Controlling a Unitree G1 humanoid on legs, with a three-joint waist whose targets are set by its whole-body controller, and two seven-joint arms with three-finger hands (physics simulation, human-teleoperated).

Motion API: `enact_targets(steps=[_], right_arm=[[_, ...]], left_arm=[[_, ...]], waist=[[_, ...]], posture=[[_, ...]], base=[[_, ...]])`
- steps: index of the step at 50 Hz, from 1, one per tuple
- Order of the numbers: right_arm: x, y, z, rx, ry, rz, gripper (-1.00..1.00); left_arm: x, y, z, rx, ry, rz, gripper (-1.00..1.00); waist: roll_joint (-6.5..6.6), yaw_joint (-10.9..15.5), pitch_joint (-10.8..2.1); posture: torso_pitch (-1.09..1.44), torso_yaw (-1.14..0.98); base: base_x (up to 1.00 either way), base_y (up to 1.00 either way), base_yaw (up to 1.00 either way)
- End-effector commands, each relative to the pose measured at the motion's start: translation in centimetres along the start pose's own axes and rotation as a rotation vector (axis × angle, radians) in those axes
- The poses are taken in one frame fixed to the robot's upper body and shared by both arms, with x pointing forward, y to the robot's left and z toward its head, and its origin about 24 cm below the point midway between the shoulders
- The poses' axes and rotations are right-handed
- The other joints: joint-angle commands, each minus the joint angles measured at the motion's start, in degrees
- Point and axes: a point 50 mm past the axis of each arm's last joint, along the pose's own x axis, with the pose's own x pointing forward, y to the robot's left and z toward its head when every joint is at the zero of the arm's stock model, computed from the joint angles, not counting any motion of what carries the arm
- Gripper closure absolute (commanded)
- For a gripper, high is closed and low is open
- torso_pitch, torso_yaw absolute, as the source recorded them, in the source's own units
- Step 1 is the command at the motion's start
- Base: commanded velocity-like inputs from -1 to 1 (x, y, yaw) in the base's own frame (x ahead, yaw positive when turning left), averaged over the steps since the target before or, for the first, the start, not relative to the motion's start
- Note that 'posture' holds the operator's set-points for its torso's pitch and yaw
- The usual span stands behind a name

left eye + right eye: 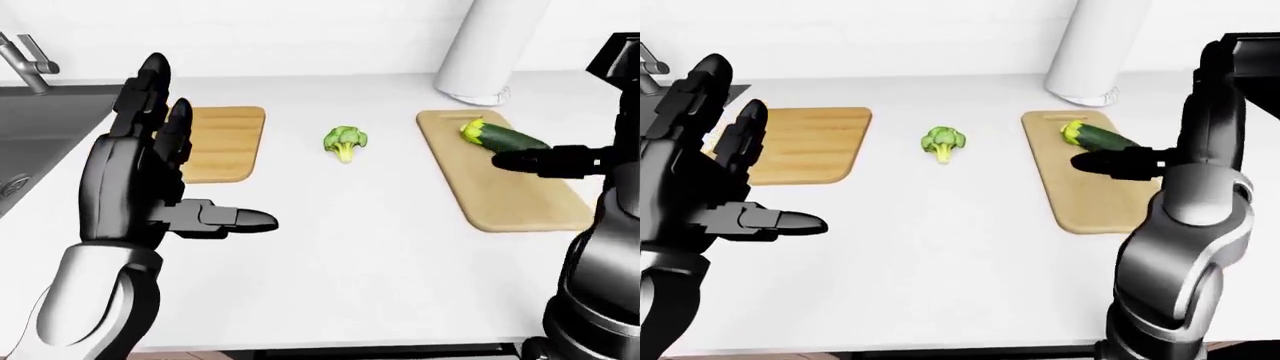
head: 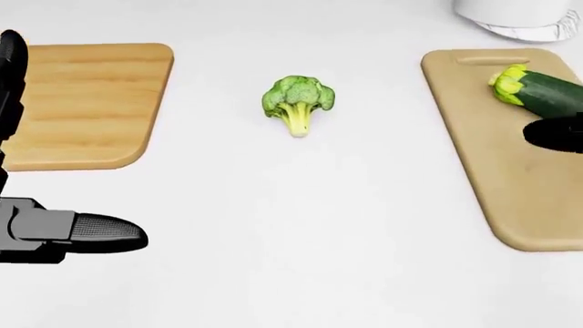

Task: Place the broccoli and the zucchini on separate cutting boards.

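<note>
The broccoli (image 2: 297, 101) lies on the white counter between two wooden cutting boards. The left board (image 2: 91, 102) is bare. The zucchini (image 2: 538, 92) lies on the top part of the right board (image 2: 497, 191), its yellow-green stem end pointing left. My left hand (image 1: 205, 161) is open and empty, raised over the counter near the left board, fingers up and thumb pointing right. My right hand (image 1: 1145, 120) is open over the right board. Its thumb (image 1: 1105, 163) reaches left just below the zucchini; I cannot tell whether they touch.
A sink (image 1: 40, 142) with a faucet (image 1: 25, 64) is set into the counter at the far left. A white cylinder (image 1: 490, 52) stands just above the right board. The counter's near edge (image 1: 350, 346) runs along the bottom of the left-eye view.
</note>
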Motion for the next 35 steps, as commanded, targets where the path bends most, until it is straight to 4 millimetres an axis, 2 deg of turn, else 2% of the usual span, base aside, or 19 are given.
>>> enact_targets(steps=[1,6,8,16,20,24,35], right_arm=[[-1.0,-1.6,1.5,0.015,-0.066,-0.044,-1.00],[-2.3,-2.4,2.3,0.034,-0.099,-0.038,-1.00],[-2.6,-2.6,2.3,0.039,-0.104,-0.036,-1.00],[-3.1,-3.2,2.1,0.034,-0.114,-0.046,-1.00],[-3.2,-3.1,2.1,0.035,-0.117,-0.044,-1.00],[-3.2,-2.9,1.9,0.035,-0.119,-0.037,-1.00],[-3.1,-2.2,2.0,0.032,-0.127,-0.023,-1.00]], left_arm=[[0.1,-0.3,1.5,0.006,-0.072,-0.002,-1.00],[0.8,-1.0,3.6,0.027,-0.098,-0.023,-1.00],[1.0,-1.2,4.2,0.034,-0.106,-0.028,-1.00],[2.4,-2.1,6.3,0.069,-0.127,-0.057,-1.00],[4.1,-3.5,8.4,0.097,-0.131,-0.102,-1.00],[5.7,-5.3,9.2,0.135,-0.117,-0.158,-1.00],[10.9,-7.6,7.4,0.169,-0.036,-0.232,-1.00]], waist=[[-0.14,-0.1,-1.27],[-0.14,-0.3,-1.00],[-0.18,-0.4,-0.45],[-0.74,0.1,0.39],[-0.87,0.2,0.51],[-0.90,0.2,0.56],[-0.61,-0.1,0.05]], posture=[[0.00,0.00],[0.00,0.00],[0.00,0.00],[0.00,0.00],[0.00,0.00],[0.00,0.00],[0.00,0.00]], base=[[0.00,0.00,0.00],[0.00,0.00,0.00],[0.00,0.00,0.00],[0.00,0.00,0.00],[0.00,0.00,0.00],[0.00,0.00,0.00],[0.00,0.00,0.00]])
